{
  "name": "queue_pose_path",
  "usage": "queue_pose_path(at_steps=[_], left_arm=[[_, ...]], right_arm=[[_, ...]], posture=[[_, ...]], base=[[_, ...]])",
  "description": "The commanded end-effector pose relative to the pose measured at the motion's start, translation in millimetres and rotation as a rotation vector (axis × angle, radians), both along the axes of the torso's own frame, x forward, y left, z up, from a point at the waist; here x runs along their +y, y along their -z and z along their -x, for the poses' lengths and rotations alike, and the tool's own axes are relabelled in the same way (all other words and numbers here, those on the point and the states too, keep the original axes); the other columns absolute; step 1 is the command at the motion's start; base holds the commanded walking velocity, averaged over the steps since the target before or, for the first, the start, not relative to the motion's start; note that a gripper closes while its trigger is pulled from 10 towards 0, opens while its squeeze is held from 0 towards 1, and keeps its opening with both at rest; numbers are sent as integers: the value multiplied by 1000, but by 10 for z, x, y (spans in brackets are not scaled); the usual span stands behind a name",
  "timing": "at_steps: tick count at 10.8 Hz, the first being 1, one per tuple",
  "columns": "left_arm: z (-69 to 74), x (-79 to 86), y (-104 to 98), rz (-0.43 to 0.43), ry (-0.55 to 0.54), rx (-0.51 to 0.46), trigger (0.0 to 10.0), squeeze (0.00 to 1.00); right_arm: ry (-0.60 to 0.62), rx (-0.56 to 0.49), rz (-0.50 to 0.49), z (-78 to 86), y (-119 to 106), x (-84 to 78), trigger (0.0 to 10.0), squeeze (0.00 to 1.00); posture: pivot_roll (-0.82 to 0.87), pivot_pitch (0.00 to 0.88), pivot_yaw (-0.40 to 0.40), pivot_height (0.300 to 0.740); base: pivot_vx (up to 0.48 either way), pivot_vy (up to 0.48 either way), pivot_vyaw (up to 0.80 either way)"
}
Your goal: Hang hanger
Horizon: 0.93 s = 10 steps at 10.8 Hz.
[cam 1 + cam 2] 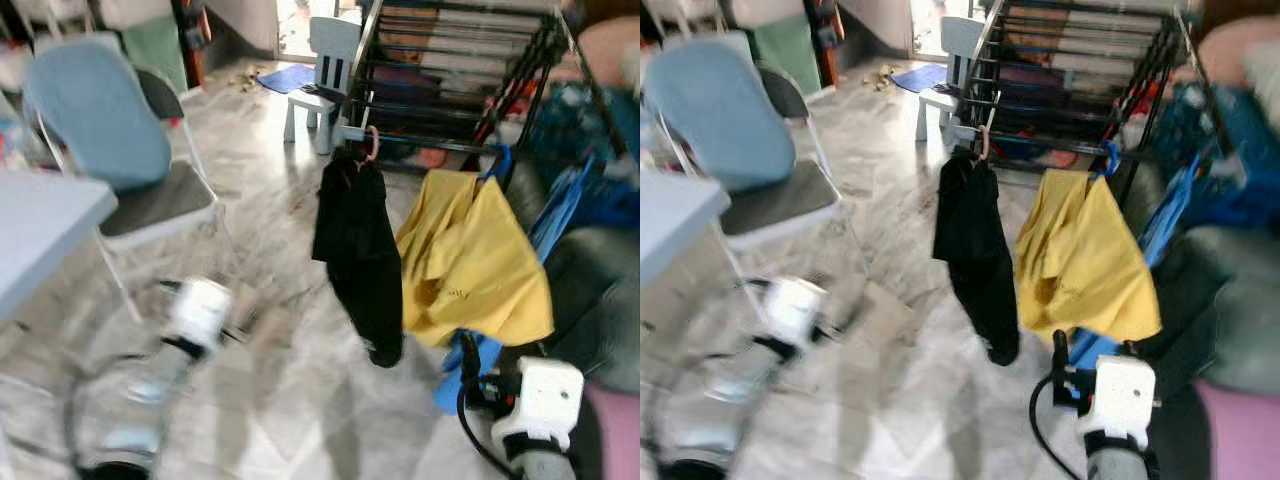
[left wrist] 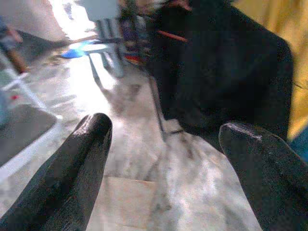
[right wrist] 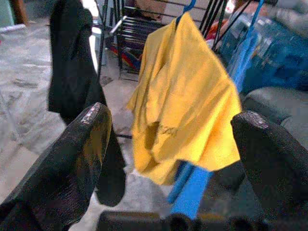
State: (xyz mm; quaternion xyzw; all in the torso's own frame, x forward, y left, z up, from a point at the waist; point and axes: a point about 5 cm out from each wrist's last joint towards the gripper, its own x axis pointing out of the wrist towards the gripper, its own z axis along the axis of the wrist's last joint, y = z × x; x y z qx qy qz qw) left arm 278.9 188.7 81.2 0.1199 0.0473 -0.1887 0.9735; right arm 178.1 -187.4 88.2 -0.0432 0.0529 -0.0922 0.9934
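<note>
Black drying rack [image 1: 450, 70] at the far side of a marbled floor [image 1: 280, 200]. Black garment [image 1: 358, 255] hanging from the rack's front rail on a pink hanger [image 1: 372, 143]. Just beside it, yellow shirt [image 1: 470, 262] hanging on a blue hanger [image 1: 497, 163], blue cloth [image 1: 560, 205] behind. Left pincer [image 2: 163, 139] low over the floor, fingers spread wide, nothing held, aimed at the black garment; arm blurred in head views. Right pincer [image 3: 171, 139] also spread wide and empty, facing the yellow shirt, near it but not touching. Folding chair [image 1: 110, 130] with blue back at left, corner of a table [image 1: 45, 220] beside it. Small pale child's chair [image 1: 322, 75] beyond the rack's left end.
</note>
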Motion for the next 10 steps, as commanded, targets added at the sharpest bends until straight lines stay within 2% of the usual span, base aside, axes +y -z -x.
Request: queue_pose_path(at_steps=[1,2,4,5,6,7,9,10], left_arm=[[-74,79,-143,36,-49,-27,10000,0],[-70,119,-184,53,-72,-34,10000,0],[77,48,-204,70,-50,-48,10000,0],[94,-6,-187,58,-10,-39,10000,0],[-59,-24,-278,58,2,-54,10000,0],[-264,-49,-402,53,15,-78,10000,0],[-421,-253,-366,50,60,-50,10000,0],[-448,-371,-380,81,128,-38,10000,0]], right_arm=[[-15,13,-2,-47,3,10,10000,0],[-46,6,2,-80,2,52,10000,0],[4,-13,15,-43,-59,-9,10000,0],[49,-27,16,-14,-83,-72,10000,0],[108,-36,7,-19,-69,-121,10000,0],[148,-66,1,-30,-139,-103,10000,0],[118,-19,38,61,-116,-40,10000,0],[116,-11,36,87,-109,-57,10000,0]], posture=[[85,0,-89,740],[94,0,-88,740],[84,0,-68,740],[88,0,-37,740],[59,0,9,740],[9,0,28,740],[-19,0,9,740],[-32,0,7,740]], base=[[0,0,0],[0,0,0],[0,0,0],[0,0,0],[0,0,0],[0,0,0],[0,0,0],[0,0,0]])
